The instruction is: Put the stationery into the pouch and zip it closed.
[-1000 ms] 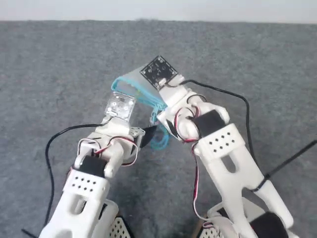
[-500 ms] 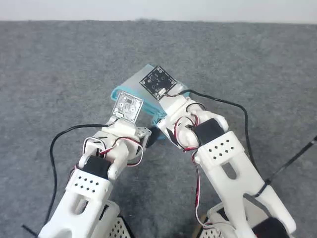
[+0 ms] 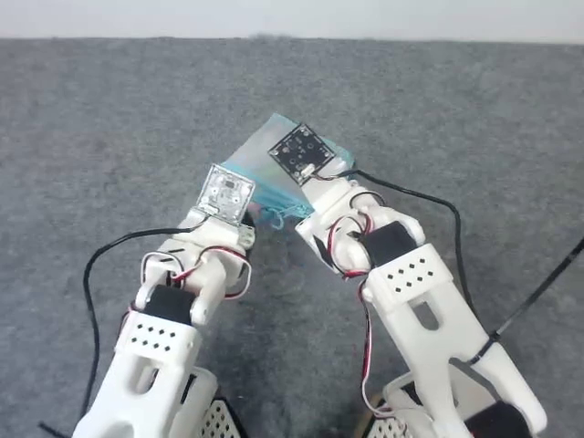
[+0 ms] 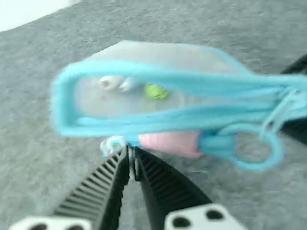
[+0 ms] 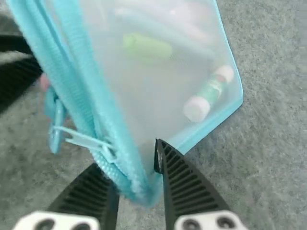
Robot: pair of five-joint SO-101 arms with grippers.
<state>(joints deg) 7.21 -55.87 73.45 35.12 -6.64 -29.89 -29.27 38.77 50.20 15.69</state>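
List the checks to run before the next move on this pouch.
1. Grip of right tool on pouch corner: ok.
2. Hold of left tool on anything: cannot tell; it is shut just under the pouch.
3. The green item and stick inside: ok.
4. The pink item inside: cannot tell; it sits at the lower lip.
5. The zip closed: not ok; it gapes.
6. The pull free: ok; it hangs ungripped beside the right tool.

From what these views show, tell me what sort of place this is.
Probably a robot test bench: a grey felt-like mat covers the table, the left arm and right arm show bare wiring, and a plain pale wall runs behind.
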